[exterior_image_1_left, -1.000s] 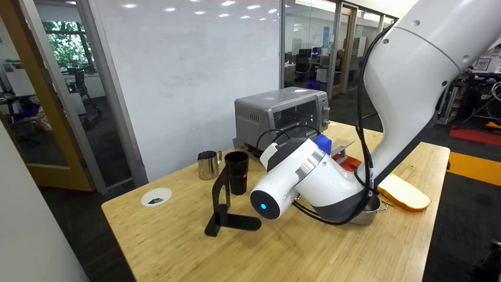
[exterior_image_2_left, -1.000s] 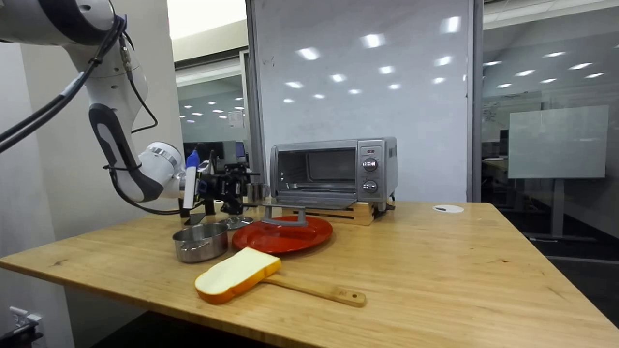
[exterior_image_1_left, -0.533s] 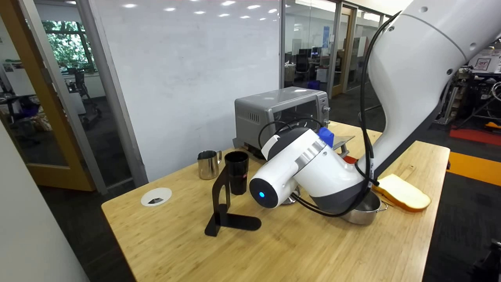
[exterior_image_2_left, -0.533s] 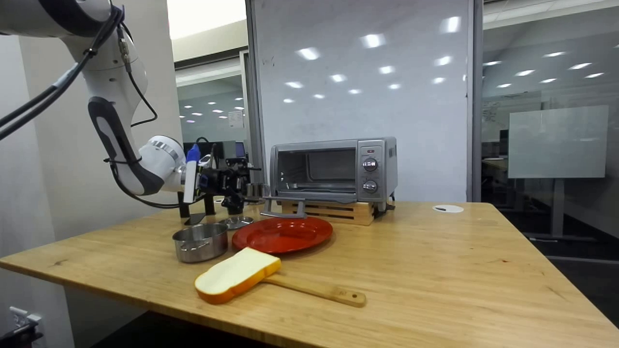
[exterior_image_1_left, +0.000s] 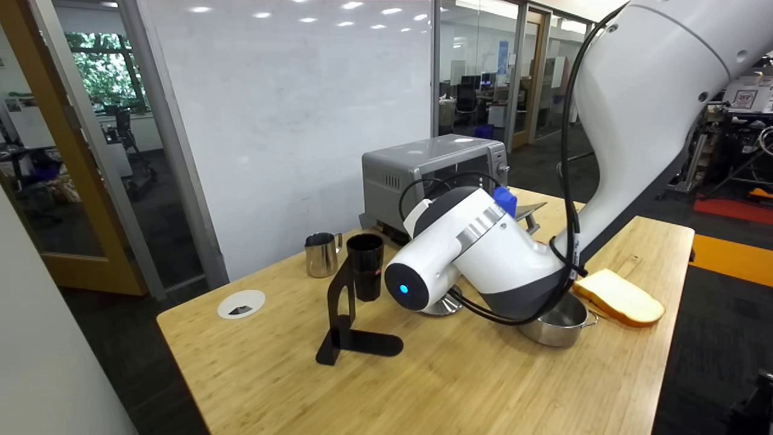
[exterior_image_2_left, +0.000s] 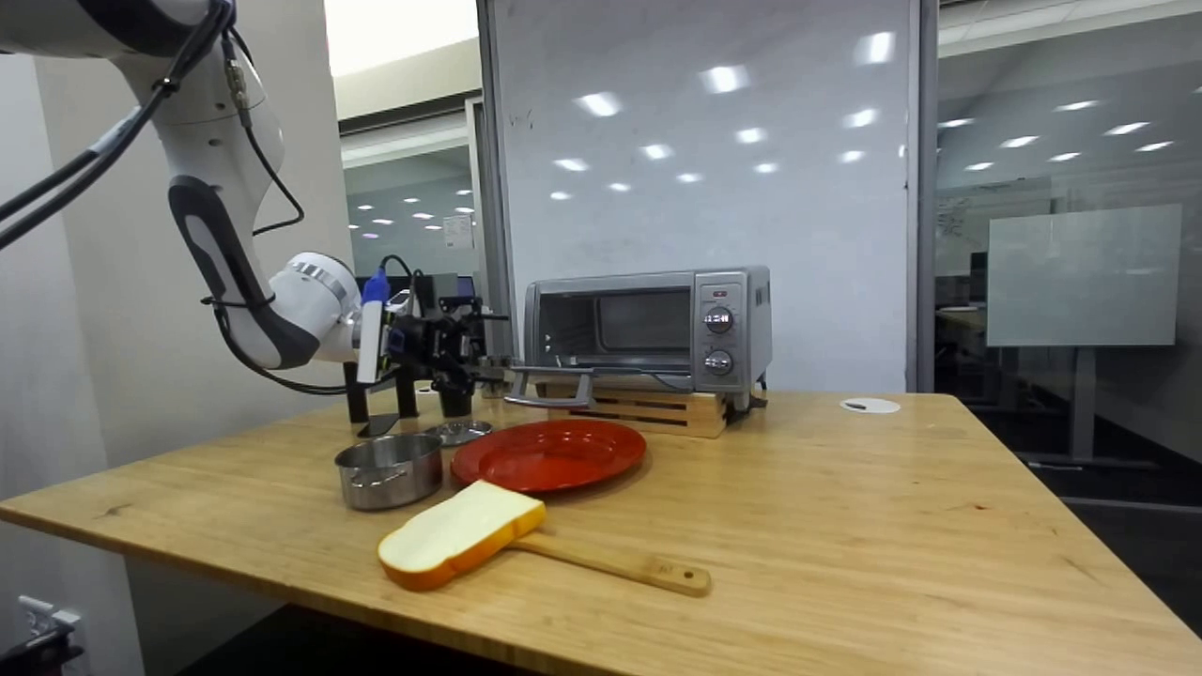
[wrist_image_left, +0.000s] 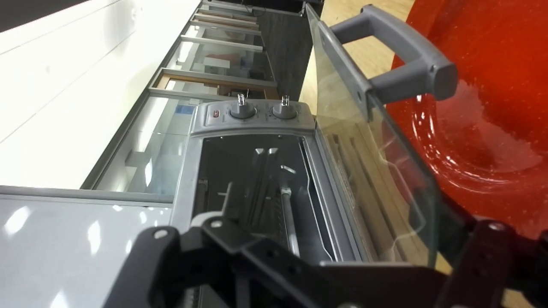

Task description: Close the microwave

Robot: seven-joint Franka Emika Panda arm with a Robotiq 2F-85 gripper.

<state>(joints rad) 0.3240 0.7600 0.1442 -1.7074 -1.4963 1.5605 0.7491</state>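
Note:
The microwave, a silver-grey oven on a wooden crate (exterior_image_2_left: pixel 648 413), shows in both exterior views (exterior_image_1_left: pixel 386 175) and in the wrist view (wrist_image_left: pixel 252 124). Its glass door (wrist_image_left: pixel 342 98) hangs open, slanting slightly upward from its bottom hinge, with the grey handle (exterior_image_2_left: pixel 554 402) at the outer edge. My gripper (exterior_image_2_left: pixel 493 352) is at the door's side end; it also shows in the wrist view (wrist_image_left: pixel 355 261). Its fingers are spread wide, one above the door and one below, seen partly through the glass. Contact with the door cannot be told for sure. The wrist hides the gripper in an exterior view.
A red plate (exterior_image_2_left: pixel 549 455) lies below the door. A steel pot (exterior_image_2_left: pixel 390 474), a bread slice (exterior_image_2_left: pixel 460 535) and a wooden-handled utensil (exterior_image_2_left: pixel 620 563) stand nearer the front. A black cup (exterior_image_1_left: pixel 365 266), a steel pitcher (exterior_image_1_left: pixel 321 257) and a black bookend (exterior_image_1_left: pixel 341 320) stand beside the arm.
My gripper and wrist have risen steadily. The microwave door has swung upward with them, from sloping down to tilting slightly up, its handle now higher above the red plate.

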